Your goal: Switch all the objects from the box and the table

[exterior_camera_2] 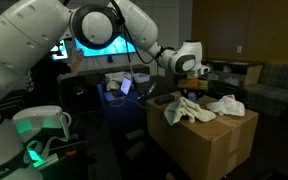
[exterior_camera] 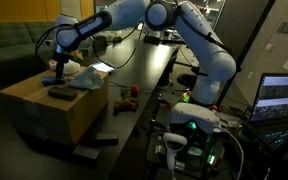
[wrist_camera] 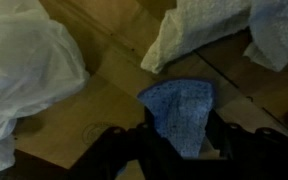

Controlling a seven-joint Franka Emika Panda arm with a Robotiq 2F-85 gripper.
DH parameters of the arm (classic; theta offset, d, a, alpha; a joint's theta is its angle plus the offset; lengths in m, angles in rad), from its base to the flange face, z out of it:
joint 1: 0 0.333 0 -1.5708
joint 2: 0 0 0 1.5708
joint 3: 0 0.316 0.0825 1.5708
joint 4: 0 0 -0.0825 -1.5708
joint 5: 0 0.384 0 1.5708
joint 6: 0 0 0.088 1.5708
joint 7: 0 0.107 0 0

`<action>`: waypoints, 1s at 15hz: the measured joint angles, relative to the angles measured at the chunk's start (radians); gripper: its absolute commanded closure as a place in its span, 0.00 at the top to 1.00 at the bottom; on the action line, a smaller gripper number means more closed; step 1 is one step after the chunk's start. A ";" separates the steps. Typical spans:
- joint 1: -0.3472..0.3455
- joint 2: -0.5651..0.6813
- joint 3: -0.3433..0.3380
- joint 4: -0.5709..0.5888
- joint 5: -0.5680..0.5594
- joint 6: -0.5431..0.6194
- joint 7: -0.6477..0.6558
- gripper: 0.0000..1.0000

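Observation:
In the wrist view the small blue item [wrist_camera: 179,108] lies on the box's cardboard top [wrist_camera: 109,95], bunched up into a peak between my dark fingers [wrist_camera: 149,142]. My gripper [wrist_camera: 180,140] is closing on it. A white rag and a white plastic bag lie around it. In both exterior views the gripper [exterior_camera: 59,70] [exterior_camera_2: 191,84] reaches down onto the top of the box [exterior_camera: 44,112] [exterior_camera_2: 209,145]. A dark flat block [exterior_camera: 61,92] and a white rag [exterior_camera: 84,78] also rest on the box. A small red thing [exterior_camera: 134,91] lies on the black table [exterior_camera: 134,65].
A green sofa [exterior_camera: 9,45] stands behind the box. A lit laptop [exterior_camera: 284,98] sits at the right beside the robot's base [exterior_camera: 189,125]. Another dark block [exterior_camera: 104,141] lies low beside the box. A white plastic bag also covers part of the box top.

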 measured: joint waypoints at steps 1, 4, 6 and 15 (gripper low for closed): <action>0.000 -0.003 0.000 0.000 0.000 0.000 0.000 0.23; 0.000 -0.012 -0.001 -0.001 -0.007 0.000 0.000 0.19; 0.000 -0.024 -0.004 -0.008 -0.012 0.000 0.000 0.18; -0.001 -0.205 -0.051 -0.194 -0.047 0.004 0.045 0.14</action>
